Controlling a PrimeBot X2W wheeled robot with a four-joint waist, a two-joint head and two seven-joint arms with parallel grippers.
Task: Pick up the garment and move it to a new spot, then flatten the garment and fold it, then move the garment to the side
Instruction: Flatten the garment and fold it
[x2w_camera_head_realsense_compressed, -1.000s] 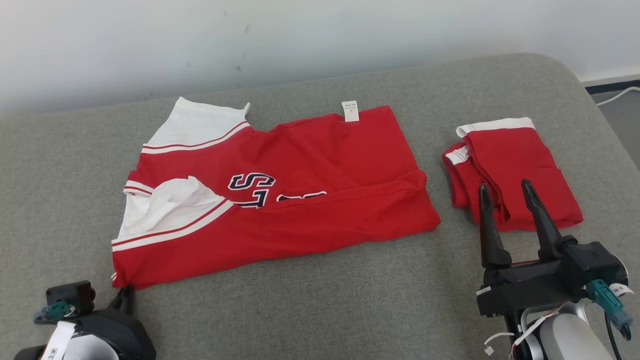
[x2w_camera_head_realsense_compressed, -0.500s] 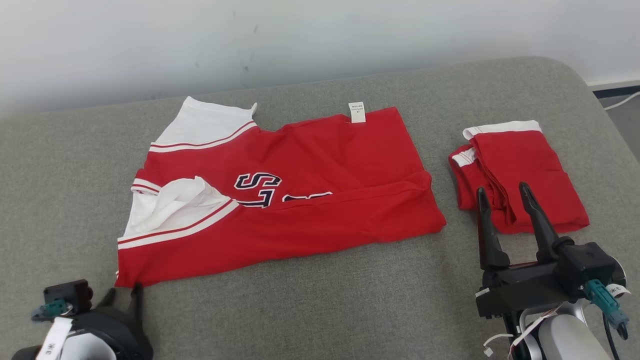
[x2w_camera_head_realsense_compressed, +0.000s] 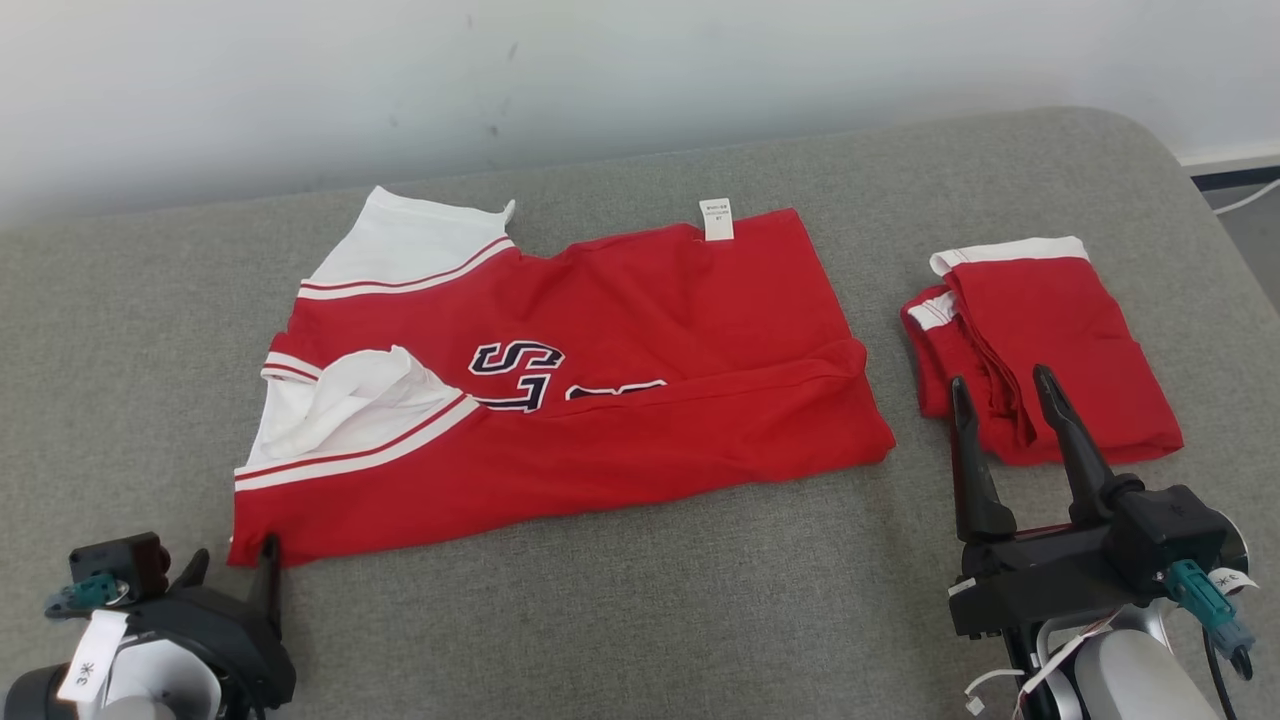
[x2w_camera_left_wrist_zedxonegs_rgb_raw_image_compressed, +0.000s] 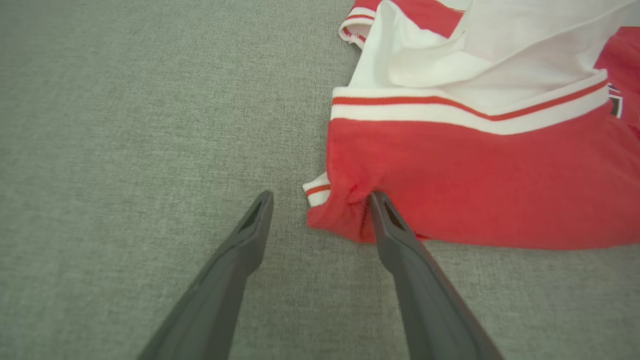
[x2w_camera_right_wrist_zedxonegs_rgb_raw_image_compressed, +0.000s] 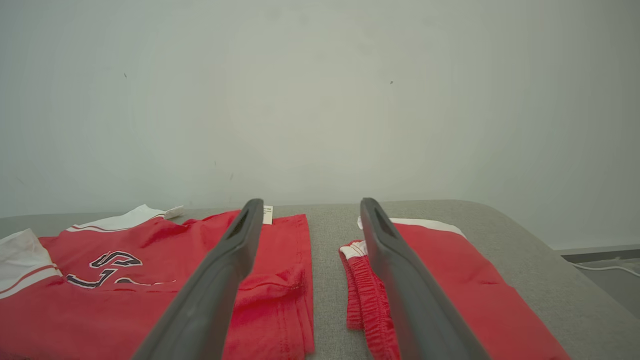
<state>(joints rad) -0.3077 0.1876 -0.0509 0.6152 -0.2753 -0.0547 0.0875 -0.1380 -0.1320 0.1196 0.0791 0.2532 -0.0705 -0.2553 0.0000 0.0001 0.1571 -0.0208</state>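
Observation:
The garment (x2w_camera_head_realsense_compressed: 600, 380) is a red jersey with white sleeves and dark lettering, lying partly folded across the grey cushion (x2w_camera_head_realsense_compressed: 640, 600). My left gripper (x2w_camera_head_realsense_compressed: 232, 558) stands open at its near-left corner. In the left wrist view the left gripper (x2w_camera_left_wrist_zedxonegs_rgb_raw_image_compressed: 321, 200) has that garment (x2w_camera_left_wrist_zedxonegs_rgb_raw_image_compressed: 475, 190) corner between its spread fingers, with the right finger (x2w_camera_left_wrist_zedxonegs_rgb_raw_image_compressed: 400, 240) touching the red hem. My right gripper (x2w_camera_head_realsense_compressed: 1000, 380) is open and holds nothing, raised at the near right. Through the right wrist view's right gripper (x2w_camera_right_wrist_zedxonegs_rgb_raw_image_compressed: 311, 202) I see the garment (x2w_camera_right_wrist_zedxonegs_rgb_raw_image_compressed: 150, 280) to the left.
A folded red piece with a white band (x2w_camera_head_realsense_compressed: 1050, 340) lies at the right, also seen as the folded piece (x2w_camera_right_wrist_zedxonegs_rgb_raw_image_compressed: 450, 290). A pale wall (x2w_camera_head_realsense_compressed: 640, 80) backs the cushion. The cushion's right edge drops to a floor with a white cable (x2w_camera_head_realsense_compressed: 1240, 195).
My left gripper has opened and let go of the garment's near-left corner, which now rests on the cushion. The right arm has barely moved; the head view shifted slightly.

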